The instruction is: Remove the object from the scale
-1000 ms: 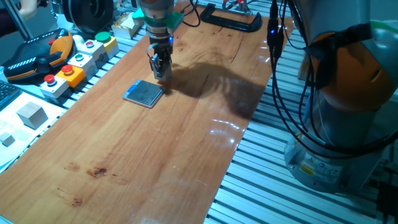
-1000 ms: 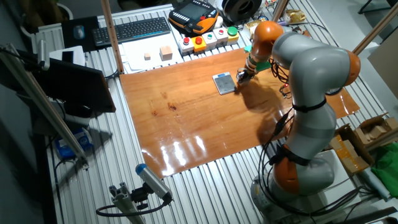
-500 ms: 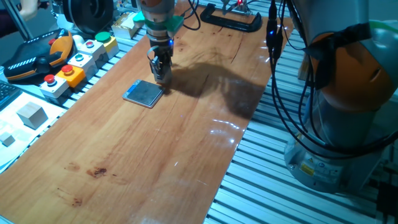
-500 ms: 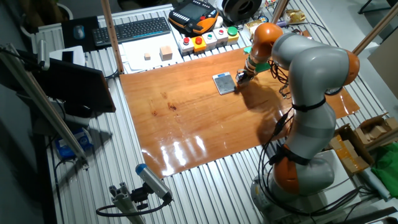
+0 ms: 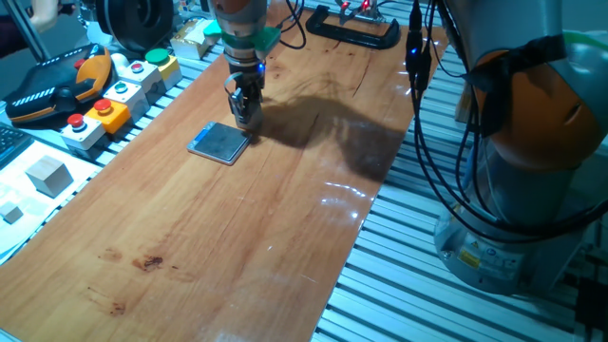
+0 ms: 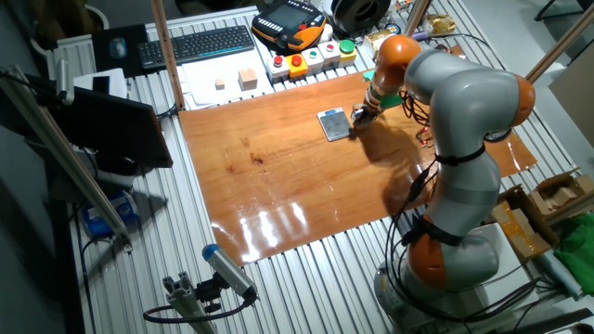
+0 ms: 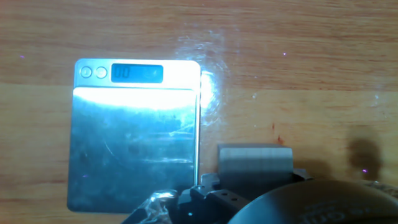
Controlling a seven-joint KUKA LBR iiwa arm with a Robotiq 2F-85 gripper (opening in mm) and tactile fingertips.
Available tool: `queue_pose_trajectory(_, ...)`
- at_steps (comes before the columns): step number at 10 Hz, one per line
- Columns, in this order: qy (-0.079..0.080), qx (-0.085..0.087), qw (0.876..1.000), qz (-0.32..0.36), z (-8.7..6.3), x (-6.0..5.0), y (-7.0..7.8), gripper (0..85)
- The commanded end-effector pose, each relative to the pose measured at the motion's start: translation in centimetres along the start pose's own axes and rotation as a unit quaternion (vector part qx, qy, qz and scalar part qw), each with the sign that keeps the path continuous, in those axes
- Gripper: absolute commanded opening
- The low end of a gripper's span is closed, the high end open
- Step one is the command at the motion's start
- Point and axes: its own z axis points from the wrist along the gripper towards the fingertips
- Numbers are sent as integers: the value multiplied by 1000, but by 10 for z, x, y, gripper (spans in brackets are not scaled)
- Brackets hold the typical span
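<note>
The scale [image 7: 134, 146] lies flat on the wooden table, its shiny plate bare and its small display at the far edge. It also shows in one fixed view [image 5: 220, 142] and in the other fixed view [image 6: 333, 123]. The object, a small pale grey cube [image 7: 255, 163], sits just off the scale's right edge, low over the wood and between my fingers. My gripper [image 5: 245, 112] stands upright right beside the scale's corner and appears shut on the cube. It also shows in the other fixed view [image 6: 360, 113]. The cube shows partly below the fingers in one fixed view.
A box with coloured push buttons [image 5: 114, 95] and an orange-black hand controller [image 5: 52, 90] stand along the table's left edge. A larger pale cube [image 5: 47, 176] and a tiny one [image 5: 11, 214] lie beyond that edge. A black clamp [image 5: 351, 28] lies at the far end.
</note>
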Motion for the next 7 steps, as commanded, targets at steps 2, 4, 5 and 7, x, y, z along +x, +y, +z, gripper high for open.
queue_pose_trajectory(2,1,-1,1000,-2,1,0,0,7)
queue_pose_trajectory(4,-4,2,1000,-6,0,-1,0,213)
queue_pose_trajectory(5,-10,8,1000,-2,0,-1,0,330)
queue_pose_trajectory(7,-20,10,1000,9,0,0,0,660)
